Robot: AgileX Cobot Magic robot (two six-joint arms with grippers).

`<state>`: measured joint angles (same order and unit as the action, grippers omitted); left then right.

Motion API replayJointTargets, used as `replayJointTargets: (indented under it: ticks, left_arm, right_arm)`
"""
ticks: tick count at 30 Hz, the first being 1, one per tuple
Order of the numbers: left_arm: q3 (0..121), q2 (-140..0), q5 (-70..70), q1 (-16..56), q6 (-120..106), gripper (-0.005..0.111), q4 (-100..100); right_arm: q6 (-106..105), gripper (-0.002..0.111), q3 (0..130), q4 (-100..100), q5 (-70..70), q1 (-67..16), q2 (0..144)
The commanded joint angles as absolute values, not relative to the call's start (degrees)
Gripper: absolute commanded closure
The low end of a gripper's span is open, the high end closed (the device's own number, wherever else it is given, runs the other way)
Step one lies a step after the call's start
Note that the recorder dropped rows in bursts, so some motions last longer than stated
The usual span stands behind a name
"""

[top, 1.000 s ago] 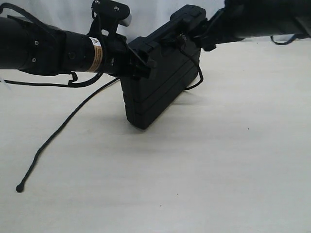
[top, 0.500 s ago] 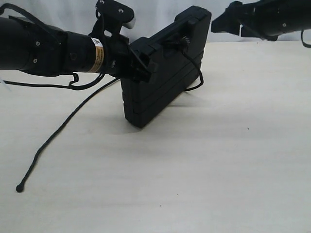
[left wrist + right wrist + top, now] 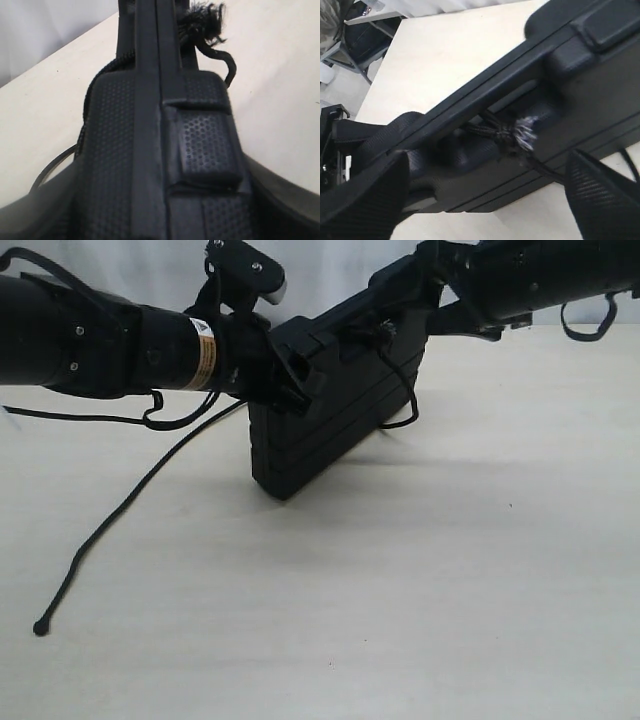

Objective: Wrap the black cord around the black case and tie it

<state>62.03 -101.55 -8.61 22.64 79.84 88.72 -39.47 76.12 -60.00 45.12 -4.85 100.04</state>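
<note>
The black case (image 3: 330, 410) is held up on edge and tilted, its lower corner at or just above the table. My left gripper (image 3: 293, 375) is shut on the case's upper left edge; in the left wrist view the case (image 3: 155, 150) fills the space between the jaws of the left gripper (image 3: 162, 222). The black cord (image 3: 130, 500) is tied at the handle slot in a frayed knot (image 3: 517, 134) (image 3: 202, 22). From there a loop hangs by the case's right side and a long tail trails left across the table. My right gripper (image 3: 422, 285) (image 3: 485, 167) stands open at the case's upper right corner, its fingers (image 3: 602, 195) either side of the knot.
The cord's knotted tail end (image 3: 40, 627) lies on the pale table (image 3: 450, 590) at the front left. The left arm's thin cable (image 3: 150, 415) hangs under its wrist. A chair and floor (image 3: 355, 40) show beyond the table's edge in the right wrist view.
The right gripper drew back to the right from the case's top corner, then returned to it, still open. The left gripper and case have barely moved.
</note>
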Motion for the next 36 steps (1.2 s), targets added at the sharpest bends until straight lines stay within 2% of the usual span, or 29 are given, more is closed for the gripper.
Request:
replayJointTargets:
  ticks: [1, 5, 11, 13, 19, 22, 26, 28, 33, 36]
  left_arm:
    - [62.1, -101.06, -5.52, 22.66, 77.8, 0.107, 90.96]
    - [62.1, -101.06, -3.27, 23.6, 76.13, 0.107, 91.49]
    - [62.1, -101.06, 3.58, 28.83, 74.69, 0.107, 95.28]
    - [62.1, -101.06, 6.59, 30.74, 74.69, 0.107, 96.14]
    - [62.1, -101.06, 8.51, 34.21, 74.69, 0.107, 96.9]
    - [62.1, -101.06, 8.2, 34.99, 74.54, 0.107, 96.9]
    - [62.1, -101.06, 6.29, 35.31, 74.54, 0.107, 96.69]
    - [62.1, -101.06, 5.57, 35.31, 74.54, 0.107, 96.8]
    - [62.1, -100.53, 6.84, 35.31, 75.2, 0.104, 96.28]
    - [62.1, -99.48, 7.36, 35.31, 75.32, 0.088, 93.7]
  right_arm:
    - [-39.07, 0.03, 76.26, -65.24, 44.49, -5.53, 101.06]
    - [-34.91, 0.03, 76.26, -65.78, 42.4, -5.53, 101.43]
    - [-28.81, 0.03, 76.26, -65.78, 42.95, -5.65, 103.36]
    - [-28.29, 0.034, 76.26, -65.78, 43.33, -6.16, 103.99]
    - [-27.81, 0.051, 76.26, -66.17, 43.33, -6.16, 104.43]
    - [-27.35, 0.066, 76.26, -65.07, 42.54, -6.16, 104.43]
    - [-26.05, 0.095, 76.26, -61.53, 41.62, -6.16, 104.43]
    - [-26.05, 0.104, 76.26, -60.31, 40.99, -6.16, 104.43]
    - [-26.05, 0.104, 76.26, -57.33, 39.01, -6.16, 104.43]
    - [-26.05, 0.104, 76.26, -56.3, 38.16, -6.16, 104.43]
